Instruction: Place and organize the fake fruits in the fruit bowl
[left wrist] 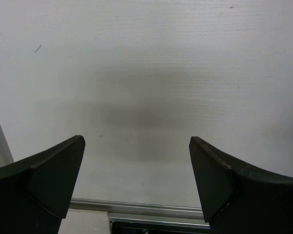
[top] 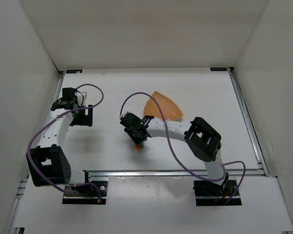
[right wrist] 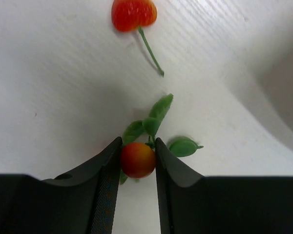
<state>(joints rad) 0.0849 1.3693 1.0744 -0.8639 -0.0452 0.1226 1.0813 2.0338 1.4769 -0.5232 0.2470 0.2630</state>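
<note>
The white table (top: pixel 195 87) filled the top view. The left arm (top: pixel 49 141) bent up along its 9 o'clock edge, and the right arm (top: pixel 178 131) reached from its base at 5 o'clock toward the middle. The fruit bowl (top: pixel 162 106), a shallow light-brown wooden dish, lay just past centre, at about 1 o'clock from the right gripper (top: pixel 138 139) and partly behind that arm's wrist.

The left gripper (top: pixel 82 116) hung over bare table, well apart from the bowl. In its wrist view the left gripper (left wrist: pixel 136 141) stood wide, with nothing between the jaws.

The right gripper (right wrist: pixel 137 142) was drawn in narrow, pinching one red-orange berry (right wrist: pixel 137 160) of the fake fruits (top: pixel 138 146). Green leaves (right wrist: pixel 158 109) spread at 12 to 2 o'clock from that berry. A second red berry (right wrist: pixel 134 13) on a thin stem lay on the table at 12 o'clock, seemingly apart from the sprig, though the join was hard to make out. The fruits were outside the bowl.
</note>
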